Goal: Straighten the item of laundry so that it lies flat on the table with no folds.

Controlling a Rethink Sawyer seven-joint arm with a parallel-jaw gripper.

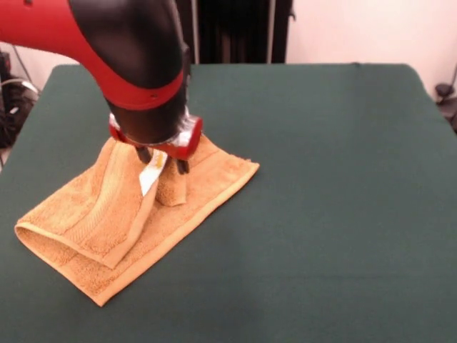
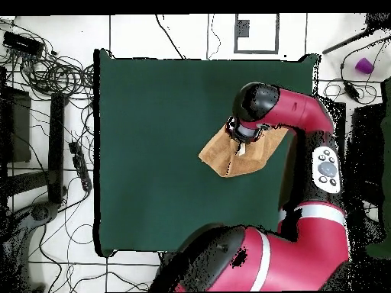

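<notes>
The orange-yellow towel (image 1: 121,221) lies on the left part of the dark green table (image 1: 321,179), with a layer folded over along its left side. My gripper (image 1: 163,161) stands over the towel's far middle and is shut on a pinch of cloth that rises in a small peak, beside the white label (image 1: 151,173). In the overhead view the towel (image 2: 225,156) shows partly under the arm's wrist (image 2: 252,114), which hides the gripper. The table (image 2: 153,152) is much bigger than the towel.
The red and black arm (image 1: 107,43) fills the upper left of the front view. Cables (image 2: 53,76) and stands lie on the floor beside the table. A purple object (image 2: 364,66) sits on the floor off one table corner.
</notes>
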